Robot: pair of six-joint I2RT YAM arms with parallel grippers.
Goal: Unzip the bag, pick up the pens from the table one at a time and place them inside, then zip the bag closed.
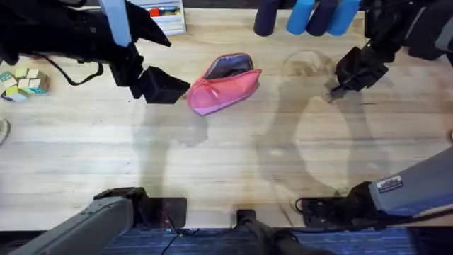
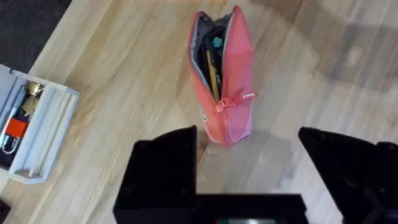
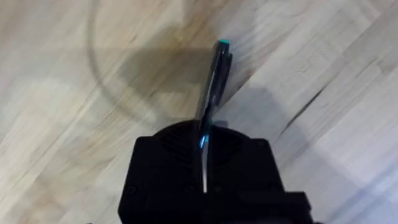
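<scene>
Surface: pale plank wooden surface [image 1: 226, 163], bare across the near half.
Overhead, bag: pink bag [image 1: 225, 86] lies far centre, zipper partly undone, dark lining showing at its far end.
Overhead, left gripper: left gripper [image 1: 164, 86] sits just left of the bag, high over the surface; the spread of its fingers is hard to read here.
Overhead, right gripper: right gripper [image 1: 338, 86] is at far right, well apart from the bag, angled down to the surface.
Overhead, clutter: small wooden blocks [image 1: 23, 83] at far left edge; blue and dark cylinders [image 1: 311, 15] along the far edge; a white tray [image 1: 164, 15] at far left-centre.
Left wrist, bag: bag [image 2: 231, 93] in front of the gripper, mouth gaping, a yellow-tan pen [image 2: 212, 73] inside next to something teal.
Left wrist, gripper: left gripper [image 2: 249, 162] released, fingers wide apart, nothing between them, the bag's near end just beyond them.
Left wrist, tray: white tray [image 2: 43, 143] beside, holding small items.
Right wrist, gripper: right gripper [image 3: 205, 171] clenched on a dark pen [image 3: 213, 87].
Right wrist, pen: the dark pen sticks out forward from the fingers, teal tip at its outer end, over bare surface.
</scene>
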